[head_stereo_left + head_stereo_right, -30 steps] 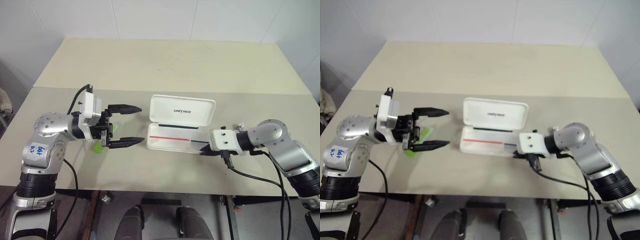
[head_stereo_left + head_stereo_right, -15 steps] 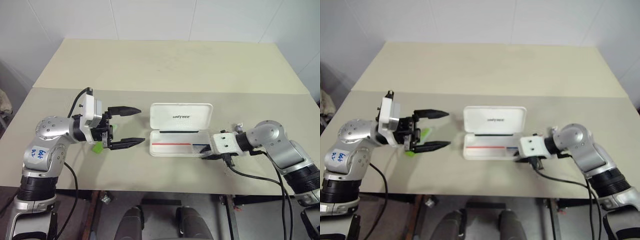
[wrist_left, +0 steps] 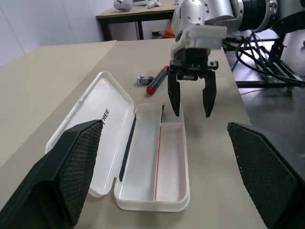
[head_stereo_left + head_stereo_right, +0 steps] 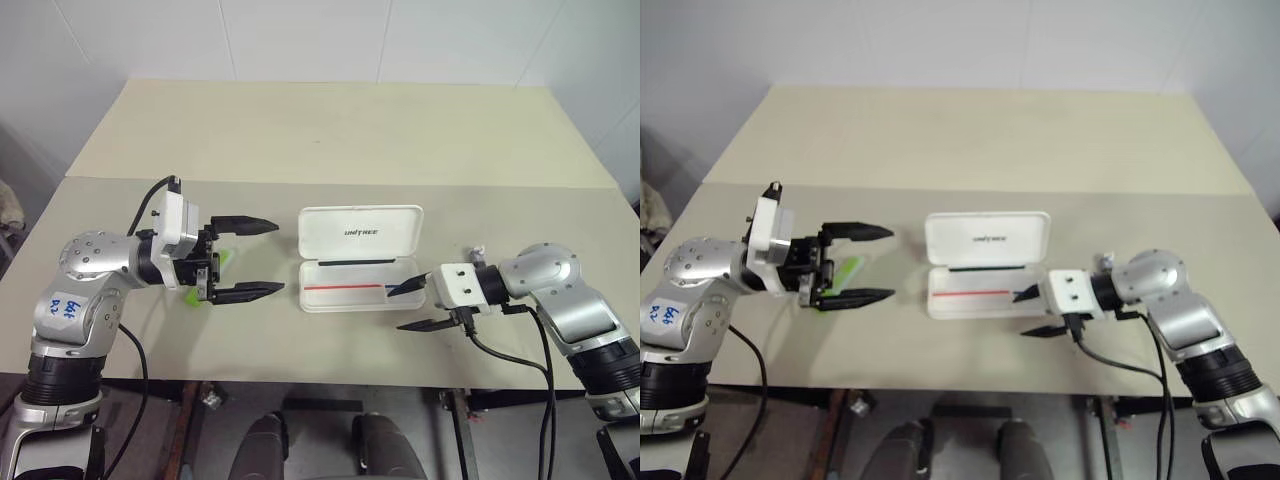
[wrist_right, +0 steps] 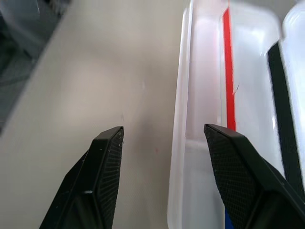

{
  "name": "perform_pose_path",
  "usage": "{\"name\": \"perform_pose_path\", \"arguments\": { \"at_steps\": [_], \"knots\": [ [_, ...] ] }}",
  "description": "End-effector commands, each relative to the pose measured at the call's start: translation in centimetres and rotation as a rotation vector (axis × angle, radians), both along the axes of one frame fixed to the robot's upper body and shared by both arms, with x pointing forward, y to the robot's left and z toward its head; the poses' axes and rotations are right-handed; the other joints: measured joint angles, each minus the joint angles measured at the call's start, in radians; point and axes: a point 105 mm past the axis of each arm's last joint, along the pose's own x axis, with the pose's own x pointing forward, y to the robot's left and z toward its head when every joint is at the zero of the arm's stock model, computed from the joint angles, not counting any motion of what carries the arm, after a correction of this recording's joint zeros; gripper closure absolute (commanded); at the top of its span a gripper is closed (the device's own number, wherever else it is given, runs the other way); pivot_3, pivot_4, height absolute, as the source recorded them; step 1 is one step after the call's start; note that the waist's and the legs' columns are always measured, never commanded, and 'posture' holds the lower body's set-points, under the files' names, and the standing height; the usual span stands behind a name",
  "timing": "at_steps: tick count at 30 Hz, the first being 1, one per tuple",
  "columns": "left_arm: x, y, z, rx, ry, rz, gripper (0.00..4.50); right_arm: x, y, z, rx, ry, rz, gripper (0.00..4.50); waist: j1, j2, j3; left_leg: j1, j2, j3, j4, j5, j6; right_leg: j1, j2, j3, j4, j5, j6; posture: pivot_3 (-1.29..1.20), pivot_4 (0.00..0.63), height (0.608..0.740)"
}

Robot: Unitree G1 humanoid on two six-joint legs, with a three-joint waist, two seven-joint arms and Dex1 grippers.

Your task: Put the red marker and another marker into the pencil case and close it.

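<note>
Seeing my right end effector [image 4: 414, 307] spread, straddling the pencil case's [image 4: 360, 258] right edge; left end effector [image 4: 262, 257] spread, level at left.

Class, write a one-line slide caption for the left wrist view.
Open white case on the table, the right tool open over its far end, a red marker lying beyond.
</note>
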Motion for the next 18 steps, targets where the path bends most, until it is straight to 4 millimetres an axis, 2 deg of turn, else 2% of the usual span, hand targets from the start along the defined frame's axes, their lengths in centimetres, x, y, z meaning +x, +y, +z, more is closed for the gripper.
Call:
{"name": "perform_pose_path", "arguments": {
  "at_steps": [1, 4, 7, 11, 18],
  "knots": [
    [-0.9, 0.2, 0.7, 0.005, -0.021, -0.022, 0.00, 0.0, -0.3, 2.4, 0.107, -0.022, -0.049, 1.65, -0.001, 0.000, 0.000, 0.001, 0.000, 0.001, 0.000, 0.000, 0.000, 0.000, 0.000, 0.001, 0.000, 0.000, 0.000, 0.00, 0.150, 0.740],
    [-1.3, 0.2, 0.2, 0.017, 0.026, -0.042, 0.00, 0.7, -1.0, 4.4, 0.239, 0.019, -0.154, 1.05, 0.001, 0.000, 0.000, 0.001, 0.001, 0.001, 0.000, 0.000, 0.000, 0.000, 0.000, 0.001, 0.001, 0.000, 0.000, 0.00, 0.150, 0.740],
    [-1.5, 0.1, -0.1, 0.029, 0.049, -0.069, 0.00, 1.4, -2.3, 5.9, 0.326, 0.030, -0.249, 0.08, 0.001, 0.000, 0.000, 0.002, 0.001, 0.001, 0.000, 0.000, 0.000, 0.000, 0.000, 0.001, 0.001, 0.000, 0.000, 0.00, 0.150, 0.740],
    [-1.7, -0.7, 0.3, 0.033, 0.079, -0.136, 0.00, 2.1, -5.4, 5.5, 0.266, 0.049, -0.384, 0.02, 0.003, 0.000, 0.000, 0.002, 0.000, 0.001, 0.000, 0.000, 0.000, 0.000, 0.000, 0.002, 0.000, 0.000, 0.000, 0.00, 0.150, 0.740],
    [-2.2, -2.0, 0.6, 0.084, 0.123, -0.226, 0.00, 2.7, -10.9, 2.5, 0.002, 0.137, -0.561, 0.02, 0.001, -0.001, 0.000, 0.001, 0.000, 0.003, -0.001, -0.001, 0.001, 0.000, 0.000, 0.003, -0.002, 0.000, 0.000, 0.00, 0.150, 0.740]
  ]
}}
